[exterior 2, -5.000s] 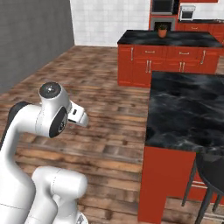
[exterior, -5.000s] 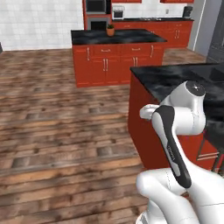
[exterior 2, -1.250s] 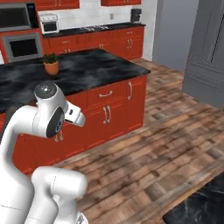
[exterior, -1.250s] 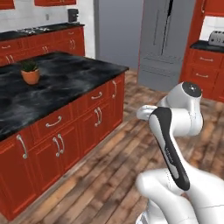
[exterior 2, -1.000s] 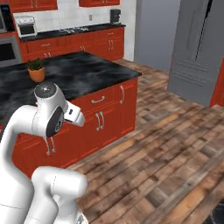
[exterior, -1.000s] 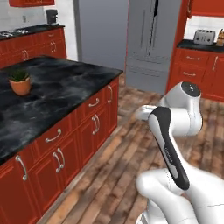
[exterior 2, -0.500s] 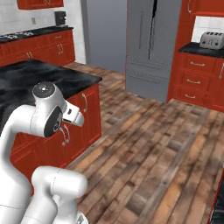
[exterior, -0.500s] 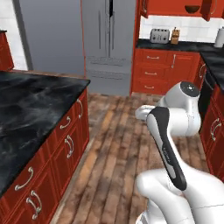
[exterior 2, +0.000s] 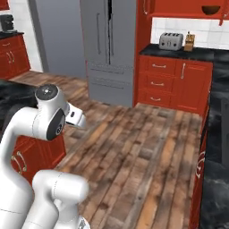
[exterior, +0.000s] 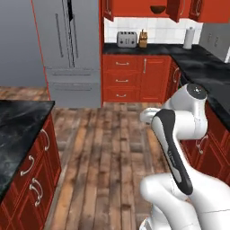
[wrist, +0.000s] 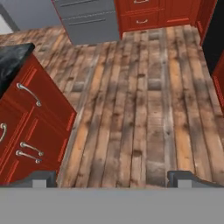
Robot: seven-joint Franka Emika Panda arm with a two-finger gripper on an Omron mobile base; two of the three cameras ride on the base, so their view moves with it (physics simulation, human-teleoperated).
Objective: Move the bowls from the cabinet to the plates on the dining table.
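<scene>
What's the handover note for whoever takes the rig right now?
Gripper: open, holding nothing, pointed down at the wood floor.
Bowls: the brown bowl sits in the open cabinet above the toaster; I cannot see a second bowl.
Table: a black marble corner shows at the left.
Done: nothing moved so far.
Left: drive up to the cabinet, take each bowl out, and set each on a plate on the table.

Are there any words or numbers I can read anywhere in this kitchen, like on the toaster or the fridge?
None can be read.
The toaster shows no readable label.
The fridge doors are plain grey.
The robot arm has a small mark, too blurred to read.
</scene>
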